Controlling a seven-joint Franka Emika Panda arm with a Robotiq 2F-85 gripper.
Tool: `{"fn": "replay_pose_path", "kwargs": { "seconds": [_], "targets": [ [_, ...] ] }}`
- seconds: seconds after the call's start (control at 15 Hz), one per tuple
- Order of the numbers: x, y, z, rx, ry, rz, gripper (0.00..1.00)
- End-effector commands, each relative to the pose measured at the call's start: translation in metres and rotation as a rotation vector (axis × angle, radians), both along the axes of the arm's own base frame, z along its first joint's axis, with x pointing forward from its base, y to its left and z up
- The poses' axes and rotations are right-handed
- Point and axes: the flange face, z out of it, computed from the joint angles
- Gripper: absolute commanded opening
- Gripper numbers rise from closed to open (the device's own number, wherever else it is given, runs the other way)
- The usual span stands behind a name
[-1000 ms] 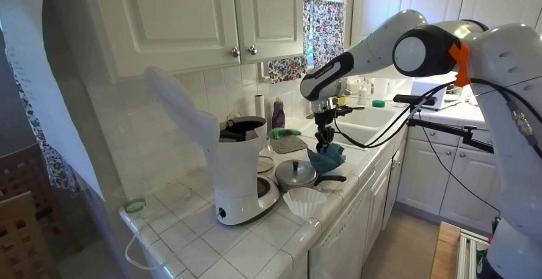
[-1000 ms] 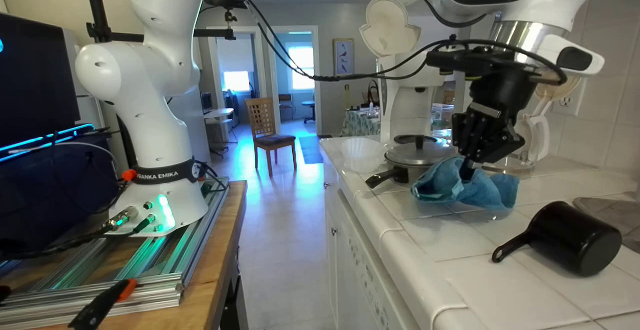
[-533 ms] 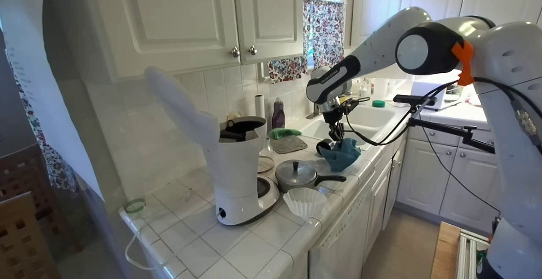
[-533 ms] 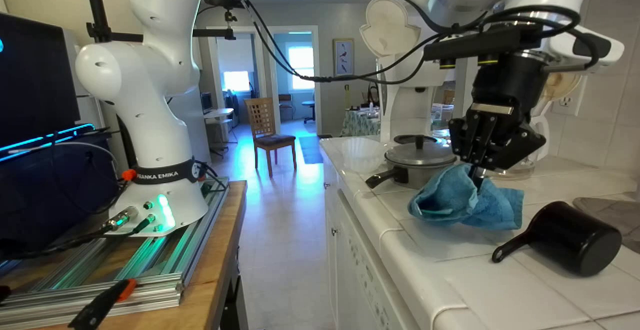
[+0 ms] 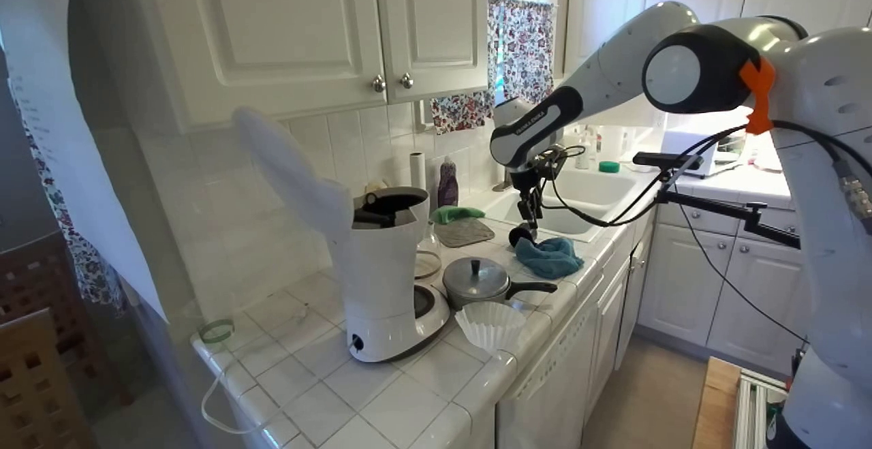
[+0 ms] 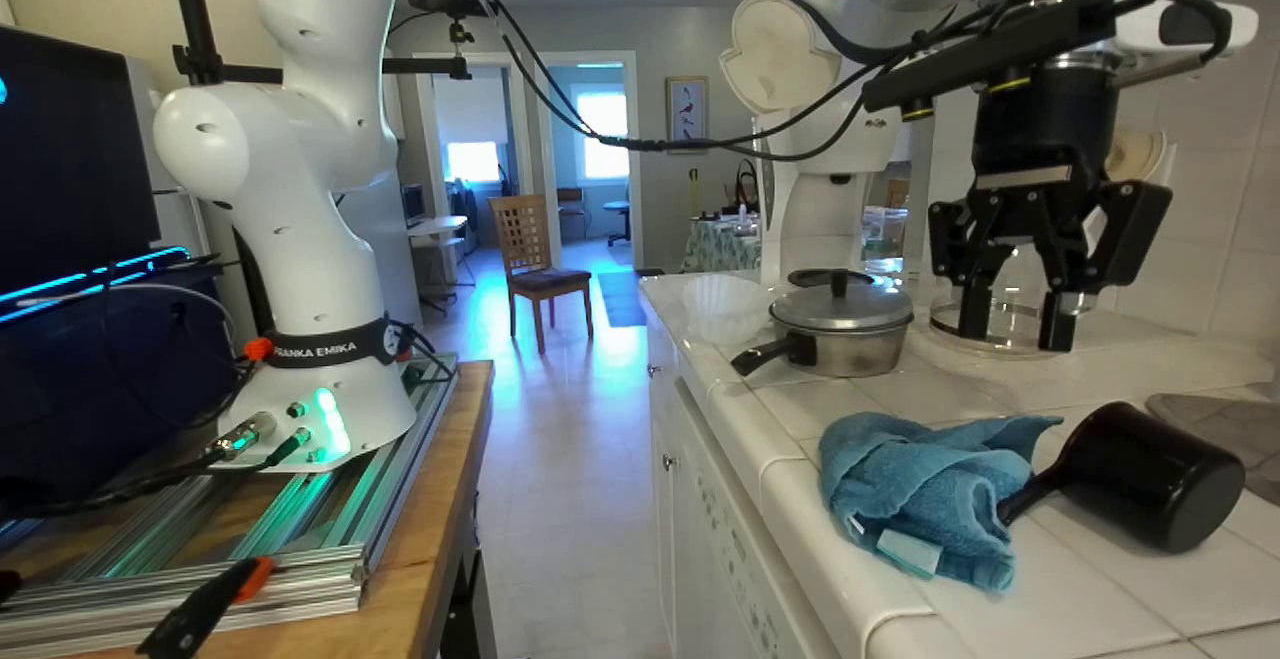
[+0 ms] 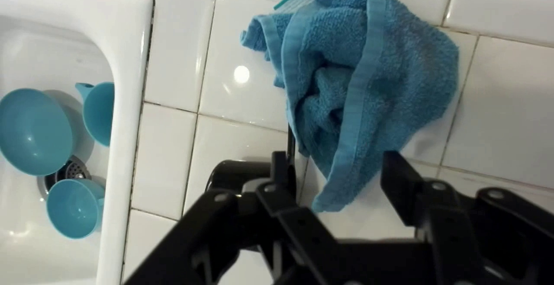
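Hand (image 6: 1016,324): jaws apart, gripping nothing, suspended over counter (image 6: 1085,611). Blue terry towel (image 6: 930,489): crumpled on counter, below hand, offset toward counter's front edge. Adjacent black pot (image 6: 1150,479): on its side; handle (image 6: 1042,489) runs to towel, end probably beneath.

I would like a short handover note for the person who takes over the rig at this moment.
Claw: open, empty, above the tiled counter.
Things: blue towel crumpled on the counter, hiding the handle end of the black pot; lidded pan nearby.
Done: the towel is down, free of the claw.
Left: nothing to release; the towel is not spread or folded.
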Motion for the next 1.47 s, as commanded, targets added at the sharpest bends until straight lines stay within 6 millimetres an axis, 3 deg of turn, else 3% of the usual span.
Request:
{"fn": "replay_pose_path", "kwargs": {
  "seconds": [0.0, 0.07, 0.13, 0.33, 0.6, 0.73, 0.87, 1.2, 1.4],
  "targets": [
    [-0.021, 0.015, 0.022, 0.019, 0.043, -0.078, 0.89],
    [-0.029, 0.014, 0.024, 0.026, 0.074, -0.106, 0.97],
    [-0.038, 0.009, 0.025, 0.027, 0.11, -0.13, 0.99],
    [-0.06, 0.005, 0.015, 0.092, 0.184, -0.073, 1.0],
    [-0.071, 0.007, -0.012, 0.113, 0.156, -0.044, 1.0],
    [-0.07, 0.005, -0.022, 0.079, 0.073, -0.017, 1.0],
    [-0.06, 0.003, -0.025, 0.072, 0.135, -0.04, 1.0],
    [-0.06, 0.001, -0.02, 0.052, 0.114, -0.055, 1.0],
    [-0.064, -0.002, -0.042, 0.014, 0.118, -0.091, 1.0]
  ]
}}
